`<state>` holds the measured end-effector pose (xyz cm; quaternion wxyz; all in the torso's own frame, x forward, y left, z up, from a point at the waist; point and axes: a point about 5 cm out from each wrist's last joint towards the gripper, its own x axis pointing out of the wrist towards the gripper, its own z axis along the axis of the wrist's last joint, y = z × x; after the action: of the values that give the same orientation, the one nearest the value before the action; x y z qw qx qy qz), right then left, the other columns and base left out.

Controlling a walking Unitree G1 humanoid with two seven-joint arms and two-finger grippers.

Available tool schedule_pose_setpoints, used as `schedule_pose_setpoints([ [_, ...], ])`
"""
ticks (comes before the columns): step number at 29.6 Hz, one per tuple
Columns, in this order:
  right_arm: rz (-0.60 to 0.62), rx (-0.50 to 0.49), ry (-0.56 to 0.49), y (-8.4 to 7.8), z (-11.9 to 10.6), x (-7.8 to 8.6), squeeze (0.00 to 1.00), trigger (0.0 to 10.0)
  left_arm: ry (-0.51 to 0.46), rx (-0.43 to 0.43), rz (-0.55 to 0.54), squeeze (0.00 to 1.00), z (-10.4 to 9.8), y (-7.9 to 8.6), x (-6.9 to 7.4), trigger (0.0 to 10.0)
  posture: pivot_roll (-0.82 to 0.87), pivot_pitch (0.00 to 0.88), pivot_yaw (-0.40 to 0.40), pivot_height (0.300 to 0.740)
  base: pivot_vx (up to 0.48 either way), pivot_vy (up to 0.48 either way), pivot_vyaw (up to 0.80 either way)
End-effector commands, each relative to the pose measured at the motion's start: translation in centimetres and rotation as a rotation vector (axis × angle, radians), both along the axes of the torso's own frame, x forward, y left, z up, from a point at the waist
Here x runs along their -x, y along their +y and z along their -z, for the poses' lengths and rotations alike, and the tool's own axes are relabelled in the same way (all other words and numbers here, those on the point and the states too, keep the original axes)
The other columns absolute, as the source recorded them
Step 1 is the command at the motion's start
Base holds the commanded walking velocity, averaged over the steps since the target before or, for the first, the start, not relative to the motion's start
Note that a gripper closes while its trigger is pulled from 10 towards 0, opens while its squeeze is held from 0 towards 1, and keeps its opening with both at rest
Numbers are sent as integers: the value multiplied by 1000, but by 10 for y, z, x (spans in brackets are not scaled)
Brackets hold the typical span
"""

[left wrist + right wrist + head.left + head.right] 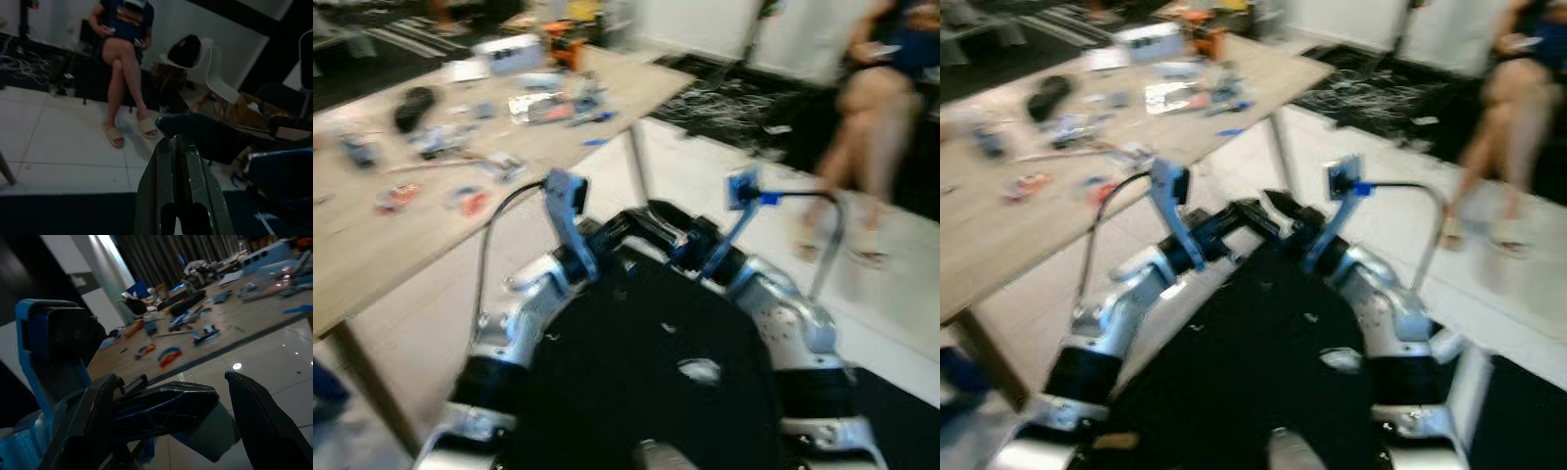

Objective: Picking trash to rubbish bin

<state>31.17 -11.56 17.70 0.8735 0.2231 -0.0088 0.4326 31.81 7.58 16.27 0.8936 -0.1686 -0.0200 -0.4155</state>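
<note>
1. While both head views are blurred, they show the two silver arms folded over a dark floor mat, with the grippers meeting at the centre, above the white tiled floor [705,176].
2. Left gripper [176,139]: the two black fingers are pressed together with no gap, and nothing is seen between them.
3. Right gripper [171,378]: the fingers stand wide apart. A dark part of the other arm lies across the gap; whether it touches the fingers cannot be told.
4. Trash: small scattered items [470,201], red, blue and white, lie across the wooden table [372,245] on the robot's left. Neither gripper touches them. Which of the items are trash cannot be told.
5. Table contents: a black object [413,106] lies toward the far side, and an orange item [566,44] stands near the far end.
6. Surroundings: a person [876,108] sits with legs crossed on the robot's right, wearing light sandals [113,137]. A tangle of cables [734,103] lies on dark flooring beyond the table corner.
</note>
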Motion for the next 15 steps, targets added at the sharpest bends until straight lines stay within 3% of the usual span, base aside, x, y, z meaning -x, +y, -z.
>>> schedule_pose_setpoints([
  [1,-7,9,3,1,-1,-1,0,10000,8,-15,-6,0,4,4,0,10000,-97,0,27,740,0,0,-800],
  [15,-12,18,1,2,-1,-1,0,10000,3,-20,1,0,4,4,0,10000,-97,0,27,740,0,0,-800],
])
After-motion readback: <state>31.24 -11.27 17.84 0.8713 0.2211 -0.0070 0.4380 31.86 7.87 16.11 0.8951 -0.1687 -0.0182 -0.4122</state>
